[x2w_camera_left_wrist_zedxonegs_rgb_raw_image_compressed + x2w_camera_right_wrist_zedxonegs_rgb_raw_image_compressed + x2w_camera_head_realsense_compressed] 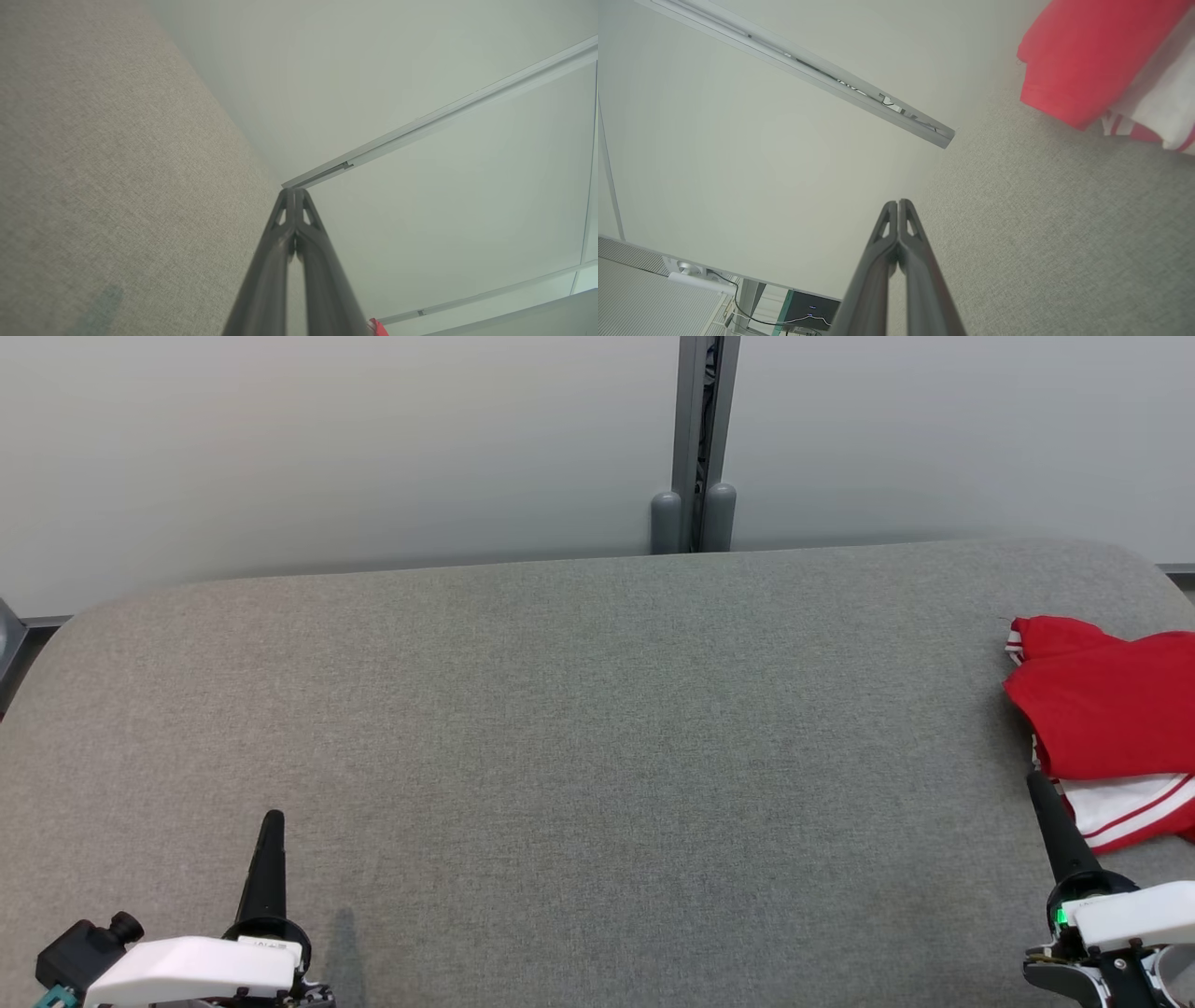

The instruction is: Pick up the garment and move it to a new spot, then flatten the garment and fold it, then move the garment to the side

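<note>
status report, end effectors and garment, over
Left end effector shut, empty. Right end effector shut, empty, just short of red garment at right end of the cushion. Nothing in the way.

Soft even brightness, faint shadow [344, 943] beside the left claw [272, 818], wide-angle bowing at wrist-view edges.

Grey fabric-covered table [560, 728] against pale wall panels [327, 448], split by a grey post [705, 429]; light seems soft.
</note>
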Robot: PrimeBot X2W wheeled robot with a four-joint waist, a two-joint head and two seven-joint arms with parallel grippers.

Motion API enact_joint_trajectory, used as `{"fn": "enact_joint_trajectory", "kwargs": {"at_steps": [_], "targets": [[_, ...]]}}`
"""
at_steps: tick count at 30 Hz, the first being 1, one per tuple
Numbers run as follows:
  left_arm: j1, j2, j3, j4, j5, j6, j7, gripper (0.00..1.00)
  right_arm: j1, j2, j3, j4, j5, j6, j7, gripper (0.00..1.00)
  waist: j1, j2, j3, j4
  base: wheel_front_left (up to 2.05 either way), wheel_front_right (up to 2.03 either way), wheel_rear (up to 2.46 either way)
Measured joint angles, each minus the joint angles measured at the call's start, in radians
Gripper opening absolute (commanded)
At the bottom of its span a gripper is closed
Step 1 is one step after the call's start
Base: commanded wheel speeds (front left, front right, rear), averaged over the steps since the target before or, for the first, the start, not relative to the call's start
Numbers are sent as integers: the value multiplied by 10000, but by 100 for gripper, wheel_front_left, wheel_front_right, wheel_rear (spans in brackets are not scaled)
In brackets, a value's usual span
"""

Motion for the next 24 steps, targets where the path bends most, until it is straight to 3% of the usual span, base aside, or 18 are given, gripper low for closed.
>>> {"fn": "enact_joint_trajectory", "kwargs": {"at_steps": [24], "targets": [[-229, -272, 449, 105, -1873, -426, 389, 0, -569, 105, -236, 600, 1948, 0, 499, 0, 0, 0, -26, 62, 0, 0, 0]]}}
